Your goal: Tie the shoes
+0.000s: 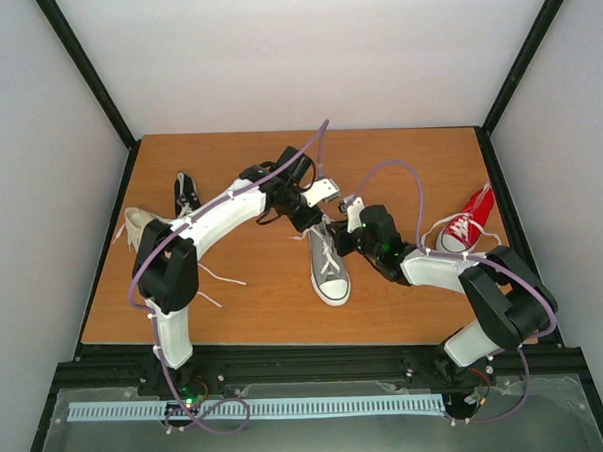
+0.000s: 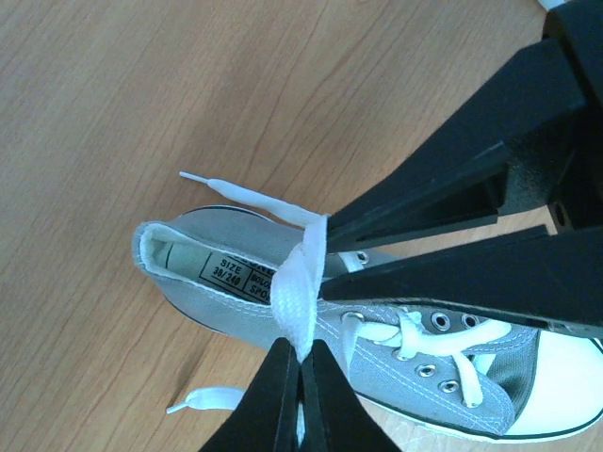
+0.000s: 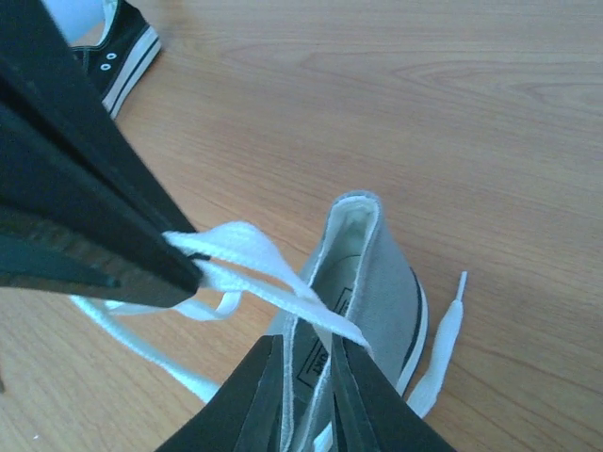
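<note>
**Left side clamped, right side unclear**

The grey canvas sneaker with white toe cap [image 1: 329, 270] lies at the middle of the wooden table [image 1: 255, 298], its toe toward the arm bases. Above its heel opening, the left gripper [image 2: 301, 356] has its fingers clenched on the flat white lace [image 2: 294, 292]. The right gripper [image 3: 306, 347] sits over the same opening with its fingers slightly apart. A lace strand runs to their tips, but whether they pinch it cannot be told. A black sneaker [image 1: 185, 194] and a red sneaker [image 1: 468, 224] lie well apart on either side.
</note>
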`<state>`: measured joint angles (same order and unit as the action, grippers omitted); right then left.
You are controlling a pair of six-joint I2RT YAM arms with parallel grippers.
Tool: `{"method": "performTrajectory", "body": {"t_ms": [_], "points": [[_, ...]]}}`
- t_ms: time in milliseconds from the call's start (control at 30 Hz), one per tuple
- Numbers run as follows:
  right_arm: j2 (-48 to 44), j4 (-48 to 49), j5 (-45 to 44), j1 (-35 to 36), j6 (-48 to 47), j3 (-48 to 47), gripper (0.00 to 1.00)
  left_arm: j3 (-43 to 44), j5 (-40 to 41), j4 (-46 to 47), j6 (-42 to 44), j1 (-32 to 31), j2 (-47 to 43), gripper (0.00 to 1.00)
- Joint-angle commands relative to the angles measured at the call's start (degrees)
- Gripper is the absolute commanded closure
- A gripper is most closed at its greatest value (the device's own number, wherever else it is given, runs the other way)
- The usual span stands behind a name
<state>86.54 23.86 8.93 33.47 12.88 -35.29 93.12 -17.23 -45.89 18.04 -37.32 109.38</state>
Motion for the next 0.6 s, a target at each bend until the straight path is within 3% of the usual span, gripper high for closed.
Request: {"method": "performTrajectory", "body": {"t_ms": [0,333,567], "points": [[-0.9,0.3,-4.3,0.2,-1.1,-1.6,0.84,2.2,-1.8,0.0,1.2,0.2,0.4,0.99],[-0.5,-3.6,-11.7,0.0,-0.8,-3.4,0.88,1.9,0.0,0.2,1.4,0.3,0.3,0.99],[0.6,-5.9,-8.9,0.0,-3.0,-5.0,0.87,1.8,0.3,-0.8,3.2,0.2,0.8,0.99]]}}
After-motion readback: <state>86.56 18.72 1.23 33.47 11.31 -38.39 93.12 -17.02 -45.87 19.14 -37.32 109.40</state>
